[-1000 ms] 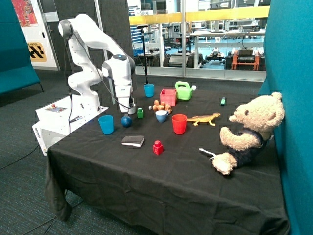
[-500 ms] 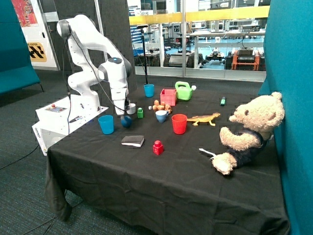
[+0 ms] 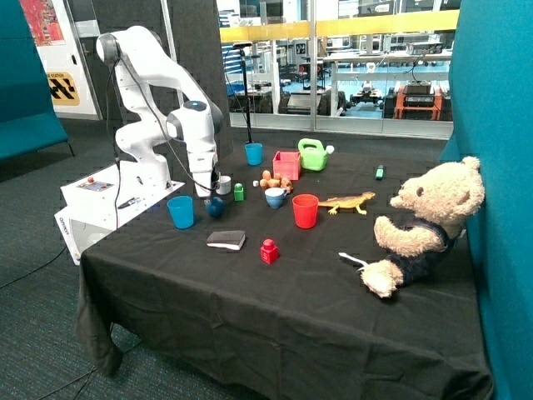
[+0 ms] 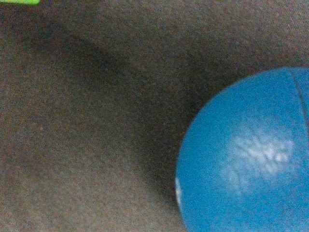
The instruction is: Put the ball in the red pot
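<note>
The dark blue ball lies on the black tablecloth between a blue cup and a small green block. It fills a corner of the wrist view, very close. My gripper hangs low, right over the ball and nearly on it. The red pot, a small square red box, stands further back near the green watering can, well apart from the gripper.
Around the ball stand a small grey cup, a white and blue cup, a round red cup, a dark sponge and a red block. A second blue cup stands at the back. A teddy bear sits by a toy lizard.
The arm has swung towards the near blue cup and lowered, bringing the gripper down onto the ball's place. The ball and the other things have not moved.
</note>
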You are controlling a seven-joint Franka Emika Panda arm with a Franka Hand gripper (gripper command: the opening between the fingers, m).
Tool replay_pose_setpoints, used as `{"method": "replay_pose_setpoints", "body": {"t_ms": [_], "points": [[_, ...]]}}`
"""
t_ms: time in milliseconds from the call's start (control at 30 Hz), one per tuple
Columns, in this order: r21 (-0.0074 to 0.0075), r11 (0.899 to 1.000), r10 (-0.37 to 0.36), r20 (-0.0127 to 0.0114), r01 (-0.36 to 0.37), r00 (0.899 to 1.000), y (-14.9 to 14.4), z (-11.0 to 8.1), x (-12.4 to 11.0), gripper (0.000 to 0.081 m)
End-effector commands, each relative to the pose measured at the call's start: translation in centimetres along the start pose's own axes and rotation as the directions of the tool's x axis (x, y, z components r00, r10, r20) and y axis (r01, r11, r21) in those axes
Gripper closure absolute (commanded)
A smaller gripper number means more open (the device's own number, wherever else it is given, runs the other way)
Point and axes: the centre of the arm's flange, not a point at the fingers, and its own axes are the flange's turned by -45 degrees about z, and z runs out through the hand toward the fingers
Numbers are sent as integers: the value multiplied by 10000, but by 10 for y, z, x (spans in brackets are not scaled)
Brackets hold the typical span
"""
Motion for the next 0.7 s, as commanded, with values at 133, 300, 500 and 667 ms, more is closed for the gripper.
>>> {"method": "replay_pose_setpoints", "body": {"t_ms": [133, 300, 500, 667], "points": [[-8, 10000, 75, 44, -75, 10000, 0, 8, 15, 12], [-9, 9997, 234, 44, -234, 9997, 4, 12, 14, 13], [-9, 9993, 373, 44, -373, 9993, 5, 20, 10, 19], [-9, 9993, 361, 44, -361, 9993, 6, 20, 10, 20]]}}
